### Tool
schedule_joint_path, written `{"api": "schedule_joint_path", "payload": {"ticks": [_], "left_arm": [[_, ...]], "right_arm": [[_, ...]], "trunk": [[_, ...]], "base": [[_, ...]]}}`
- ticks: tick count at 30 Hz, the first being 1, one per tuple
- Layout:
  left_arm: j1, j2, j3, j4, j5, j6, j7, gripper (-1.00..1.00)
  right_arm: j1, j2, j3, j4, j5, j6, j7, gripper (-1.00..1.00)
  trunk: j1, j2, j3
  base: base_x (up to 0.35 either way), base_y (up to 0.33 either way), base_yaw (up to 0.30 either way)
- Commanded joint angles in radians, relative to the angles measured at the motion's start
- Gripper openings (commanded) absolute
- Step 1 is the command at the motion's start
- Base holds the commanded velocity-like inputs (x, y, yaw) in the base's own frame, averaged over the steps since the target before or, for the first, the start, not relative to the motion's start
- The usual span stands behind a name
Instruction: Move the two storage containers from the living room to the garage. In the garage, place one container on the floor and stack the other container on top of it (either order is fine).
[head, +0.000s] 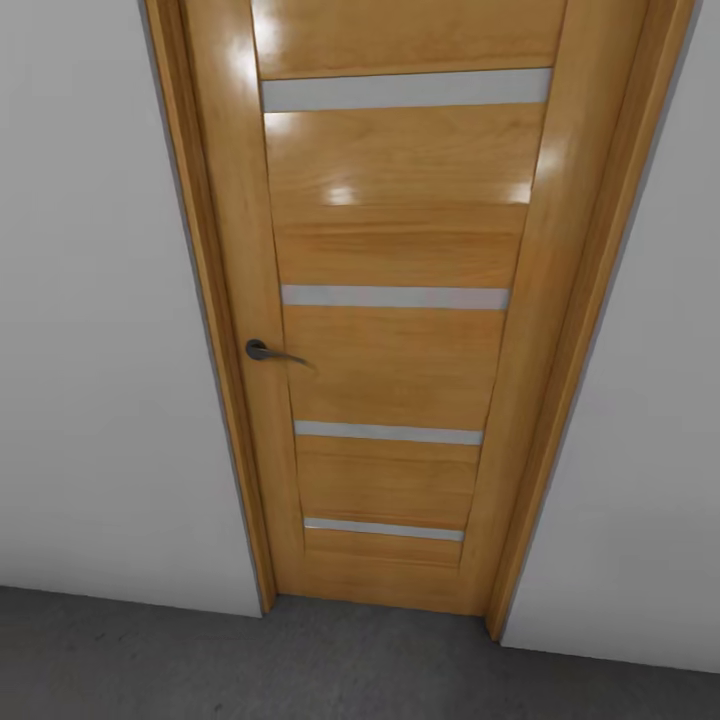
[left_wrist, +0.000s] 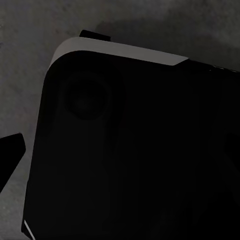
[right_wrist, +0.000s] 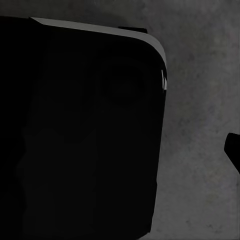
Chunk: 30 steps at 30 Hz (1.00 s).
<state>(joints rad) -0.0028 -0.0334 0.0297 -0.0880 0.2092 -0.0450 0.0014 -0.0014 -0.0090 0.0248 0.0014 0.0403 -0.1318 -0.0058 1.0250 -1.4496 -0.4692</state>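
One wooden door (head: 395, 300) stands shut in the head view, with four pale glass strips across it. Its grey handle (head: 268, 351) sits at about nine o'clock on the door. Pale grey walls (head: 90, 350) stand on both sides, and the dark grey floor (head: 300, 665) lies at six o'clock.

The left wrist view has a big black robot part (left_wrist: 130, 150) over the floor. I cannot tell how its gripper stands.

The right wrist view has the same kind of black part (right_wrist: 80, 130) over the floor, and I cannot tell there either.
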Motion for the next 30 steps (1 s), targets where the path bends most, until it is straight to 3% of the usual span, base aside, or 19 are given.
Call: {"api": "schedule_joint_path", "payload": {"ticks": [1,21,23,24,27,29,30], "left_arm": [[0.000,0.000,0.003,0.000,0.004,-0.003,0.000,1.00],[0.000,0.000,0.002,0.001,0.004,-0.003,-0.001,1.00],[0.000,-0.001,0.002,0.001,0.003,-0.003,-0.001,1.00],[0.000,-0.001,0.002,0.001,0.003,-0.003,-0.001,1.00],[0.000,-0.001,0.002,0.001,0.004,-0.003,-0.001,1.00],[0.000,-0.001,0.003,0.001,0.004,-0.003,-0.001,1.00],[0.000,-0.001,0.003,0.001,0.003,-0.003,-0.001,1.00]], "right_arm": [[0.000,0.000,0.002,0.000,0.004,-0.003,0.000,1.00],[0.000,-0.006,-0.002,-0.024,0.005,0.001,0.008,1.00],[0.000,-0.003,-0.002,-0.106,0.009,0.009,0.010,1.00],[0.000,-0.002,-0.002,-0.227,0.017,0.042,0.010,1.00],[0.000,0.000,-0.002,-0.407,0.022,0.151,0.010,1.00],[-0.007,0.001,-0.003,-0.592,0.023,0.294,0.005,1.00],[-0.061,0.002,-0.003,-0.710,0.023,0.406,-0.001,1.00]], "trunk": [[0.000,0.000,-0.001],[0.000,0.000,-0.001],[0.000,0.000,-0.001],[0.000,0.000,-0.001],[0.000,0.000,-0.001],[0.000,0.000,-0.001],[0.000,0.000,-0.001]], "base": [[0.000,0.000,0.042],[0.000,0.000,0.005],[0.000,0.000,0.000],[0.000,0.000,0.000],[0.000,0.000,0.000],[0.000,0.000,0.000],[0.000,0.000,0.000]]}}
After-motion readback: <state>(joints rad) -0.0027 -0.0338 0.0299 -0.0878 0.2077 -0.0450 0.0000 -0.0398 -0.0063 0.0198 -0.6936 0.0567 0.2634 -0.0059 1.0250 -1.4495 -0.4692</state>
